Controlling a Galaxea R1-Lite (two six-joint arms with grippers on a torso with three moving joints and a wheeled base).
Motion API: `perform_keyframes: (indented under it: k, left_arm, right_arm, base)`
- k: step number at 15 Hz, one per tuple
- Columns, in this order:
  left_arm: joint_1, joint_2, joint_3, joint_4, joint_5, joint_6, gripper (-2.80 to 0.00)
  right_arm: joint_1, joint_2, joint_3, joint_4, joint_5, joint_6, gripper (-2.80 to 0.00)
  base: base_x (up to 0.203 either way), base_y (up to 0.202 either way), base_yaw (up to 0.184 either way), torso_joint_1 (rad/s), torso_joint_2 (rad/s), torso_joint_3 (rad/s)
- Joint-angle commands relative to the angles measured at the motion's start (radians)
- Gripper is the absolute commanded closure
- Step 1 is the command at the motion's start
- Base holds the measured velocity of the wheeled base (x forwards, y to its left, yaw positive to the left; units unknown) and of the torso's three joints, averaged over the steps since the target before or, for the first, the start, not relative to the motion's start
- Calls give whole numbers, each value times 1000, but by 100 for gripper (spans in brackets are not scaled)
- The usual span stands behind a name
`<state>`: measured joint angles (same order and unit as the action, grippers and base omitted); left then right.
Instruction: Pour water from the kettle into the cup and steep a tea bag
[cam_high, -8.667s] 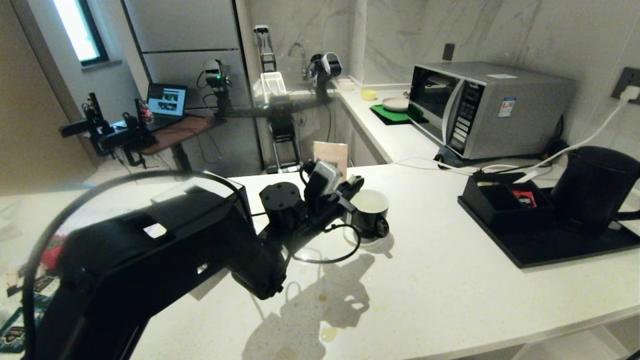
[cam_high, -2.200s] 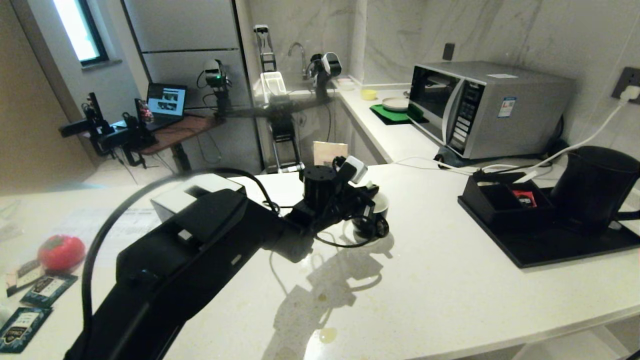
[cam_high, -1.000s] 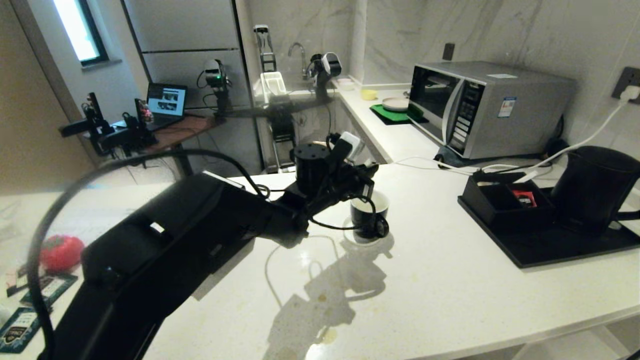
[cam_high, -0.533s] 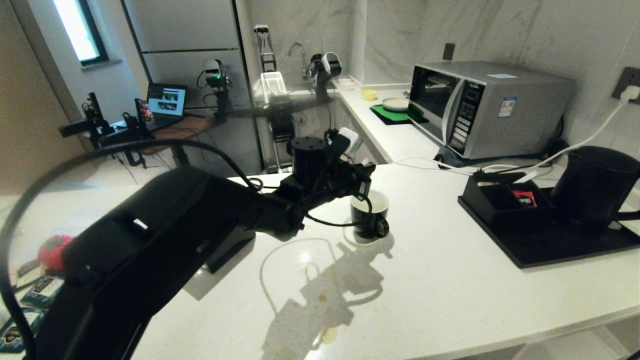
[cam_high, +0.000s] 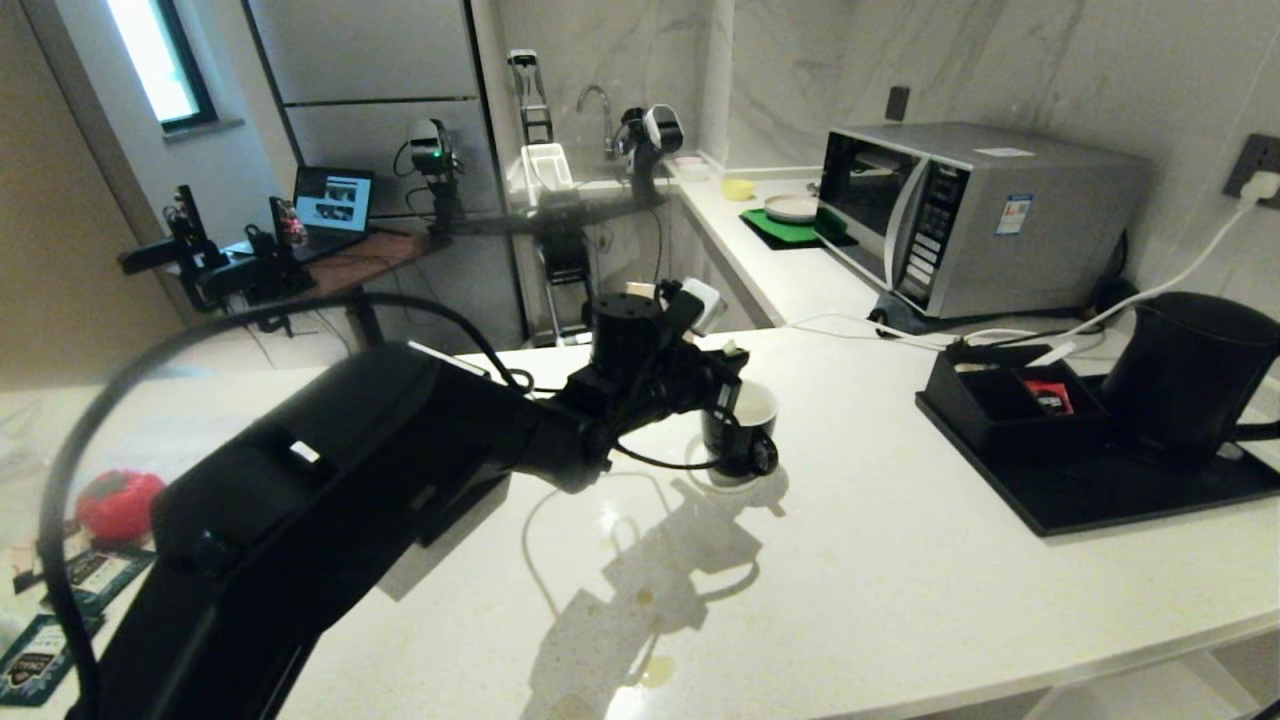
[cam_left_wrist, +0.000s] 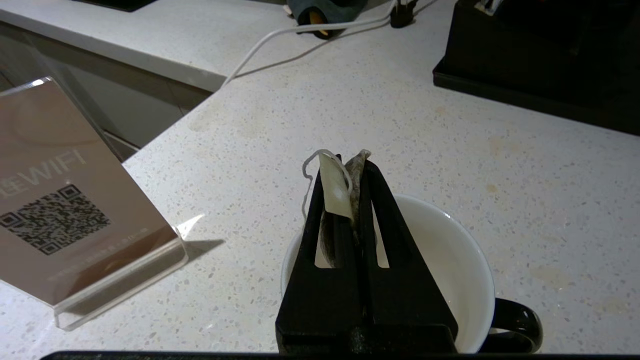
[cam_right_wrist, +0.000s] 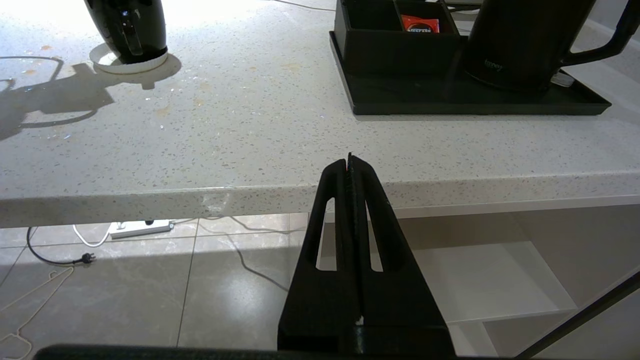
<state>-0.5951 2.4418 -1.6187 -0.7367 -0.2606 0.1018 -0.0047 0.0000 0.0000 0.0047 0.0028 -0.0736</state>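
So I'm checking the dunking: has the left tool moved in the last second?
Yes. The left tool has dipped slightly toward the cup, which stayed put.

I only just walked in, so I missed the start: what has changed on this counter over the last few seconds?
The left gripper, jaws shut on the small pale tea bag, rose from beside the glossy black mug, swung over its rim, lifted, then dipped again. The mug, the matte black kettle and the black tray stayed put. The right gripper hangs shut below the counter edge.

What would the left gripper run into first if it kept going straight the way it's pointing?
Probably nothing close: the left gripper, shut on the tea bag, points forward almost level over the cup's open mouth, past the far rim. Depth is unclear.
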Motion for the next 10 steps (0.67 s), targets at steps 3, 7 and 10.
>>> perform_keyframes:
  k: [3,7,10]
  left_arm:
    - [-6,32,12,-12,-2,4,0]
    - [-8,36,33,-15,-2,7,0]
    - [-8,31,33,-15,0,7,0]
  right_arm:
    - [0,0,0,0,0,-2,0]
    - [0,0,0,0,0,-2,0]
    - [0,0,0,0,0,-2,0]
  base:
    - [0,0,0,0,0,0]
    - [0,0,0,0,0,0]
    - [0,0,0,0,0,0]
